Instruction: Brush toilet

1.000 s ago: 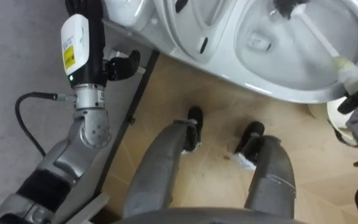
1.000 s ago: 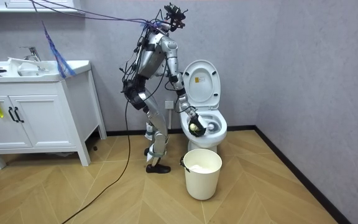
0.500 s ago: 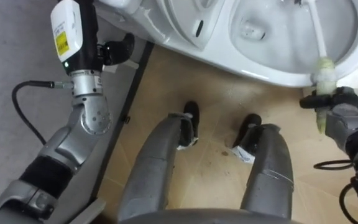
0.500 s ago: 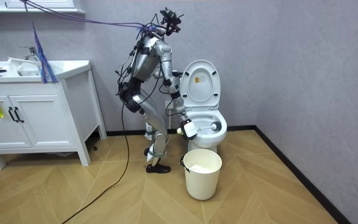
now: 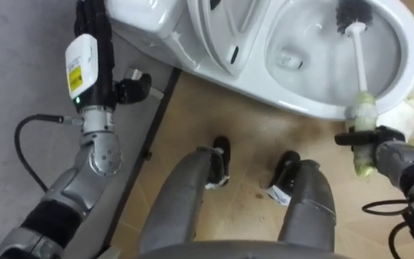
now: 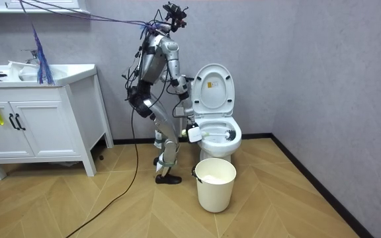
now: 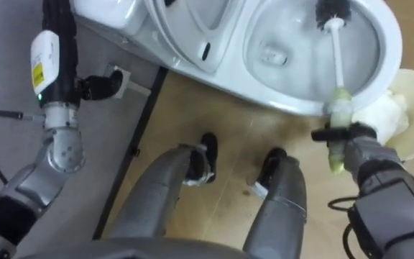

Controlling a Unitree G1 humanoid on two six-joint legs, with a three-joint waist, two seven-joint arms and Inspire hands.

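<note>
The white toilet (image 5: 397,75) stands with its lid up (image 6: 213,89). A toilet brush (image 5: 359,61) has its dark bristle head deep in the bowl at the far side, and its white shaft slants back over the front rim. My right hand (image 5: 388,147) is curled round the brush's pale green handle just outside that rim. In the room view I stand at the toilet's left side, bent a little toward it, right hand (image 6: 194,133) at the bowl's edge. My left forearm runs up along the wall beside the tank, and the left hand (image 5: 92,13) leaves the top edge.
A white bucket (image 6: 215,184) with something white in it stands on the wood floor just in front of the toilet, below my right hand (image 7: 408,90). A white socket box sits on the wall beside the tank. A white vanity with sink (image 6: 38,112) stands farther left.
My right hand has drawn back from the bowl's right rim to its front rim, swinging the brush handle with it while the bristles stay in the bowl. My torso has straightened somewhat.
</note>
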